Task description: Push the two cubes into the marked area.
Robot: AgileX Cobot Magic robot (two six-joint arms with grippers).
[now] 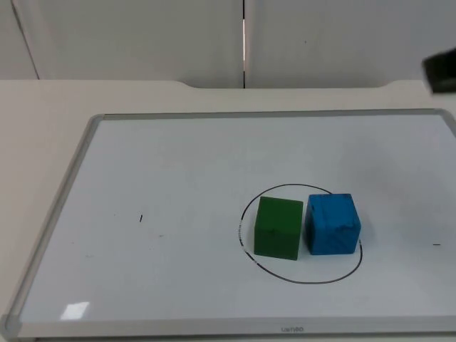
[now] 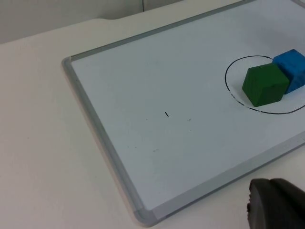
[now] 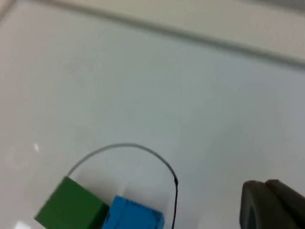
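Two cubes sit side by side on the whiteboard (image 1: pixel 178 214), inside the black drawn ring (image 1: pixel 299 280) that marks the target area. The green cube (image 1: pixel 278 227) and the blue cube (image 1: pixel 333 224) stand upright and just beside each other, with only a thin gap between them in the top view; the same pair shows in the left wrist view as green cube (image 2: pixel 265 84) and blue cube (image 2: pixel 291 69). The green one lies wholly within the ring. The blue one reaches the ring's edge on the side away from the green cube, where its outer face appears to overlap the line.

The right gripper (image 1: pixel 440 72) is seen only as a dark shape at the far right of the table, raised and well apart from the cubes; its fingers are closed, and nothing is seen in its hold. From its own camera, the green cube (image 3: pixel 71 206) and blue cube (image 3: pixel 134 215) lie to the left of its black fingertip (image 3: pixel 271 205), across part of the ring (image 3: pixel 143 150), with open board between them.

The left gripper (image 2: pixel 276 205) shows one black fingertip over the bare table top (image 2: pixel 43 157), off the board's near frame (image 2: pixel 102 143). The cubes lie well away from it, across the board. Its fingers are closed too, and it holds nothing visible.
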